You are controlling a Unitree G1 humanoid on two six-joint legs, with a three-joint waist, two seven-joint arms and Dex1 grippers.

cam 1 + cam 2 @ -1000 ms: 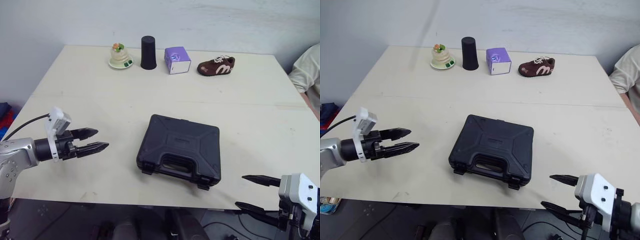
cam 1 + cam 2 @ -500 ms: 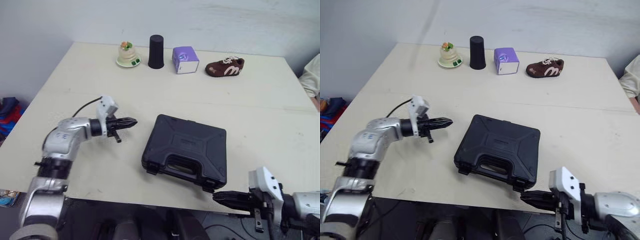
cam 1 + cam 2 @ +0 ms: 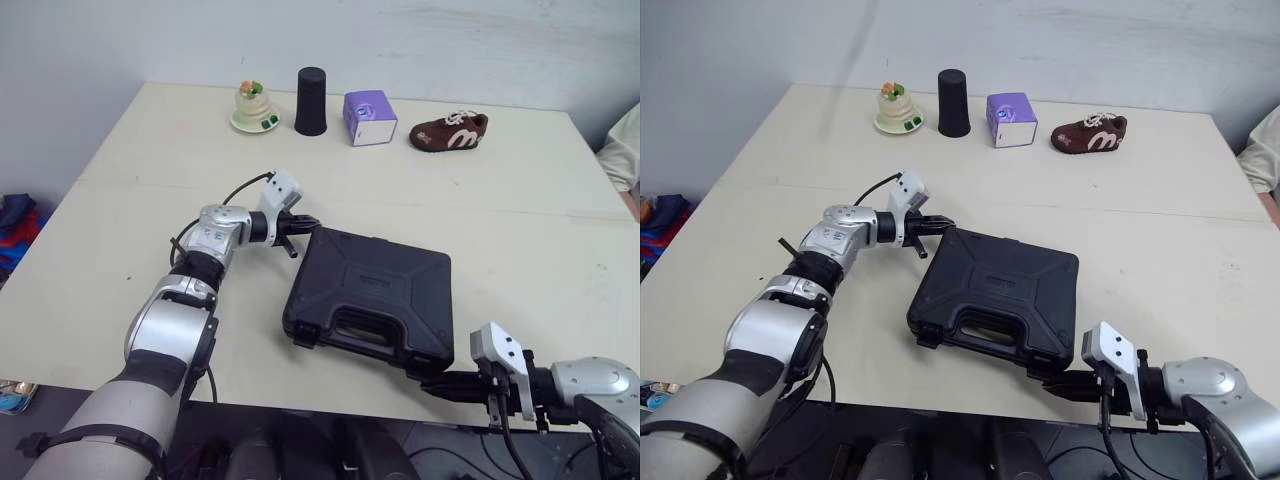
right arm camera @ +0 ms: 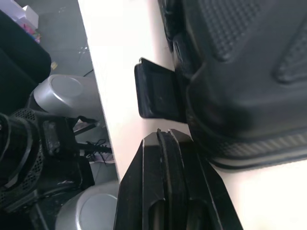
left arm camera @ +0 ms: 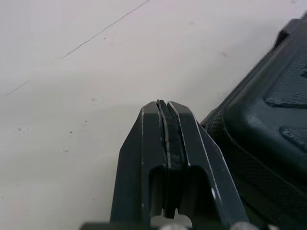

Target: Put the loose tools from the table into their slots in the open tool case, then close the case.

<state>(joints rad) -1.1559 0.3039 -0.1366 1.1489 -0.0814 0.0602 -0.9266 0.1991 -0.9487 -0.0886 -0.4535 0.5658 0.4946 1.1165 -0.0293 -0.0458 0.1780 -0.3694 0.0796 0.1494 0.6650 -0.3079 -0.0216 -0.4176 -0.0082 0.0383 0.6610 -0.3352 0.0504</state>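
Pale tabletop [image 3: 140,190] with seam line across it, plain grey-white wall behind. Black case [image 3: 372,296] lies shut near front edge, handle toward robot. Left tool [image 3: 310,224] — fingers pressed together, empty — tip just beside case's far left corner. Right tool [image 3: 428,384] likewise closed and empty, at tabletop's front edge by case's near right corner, next to a latch [image 4: 153,96] sticking out. Row along far edge: figurine dish [image 3: 253,108], black cup [image 3: 310,101], purple box [image 3: 363,118], brown shoe [image 3: 448,131]. Person's sleeve [image 3: 622,150] at right.
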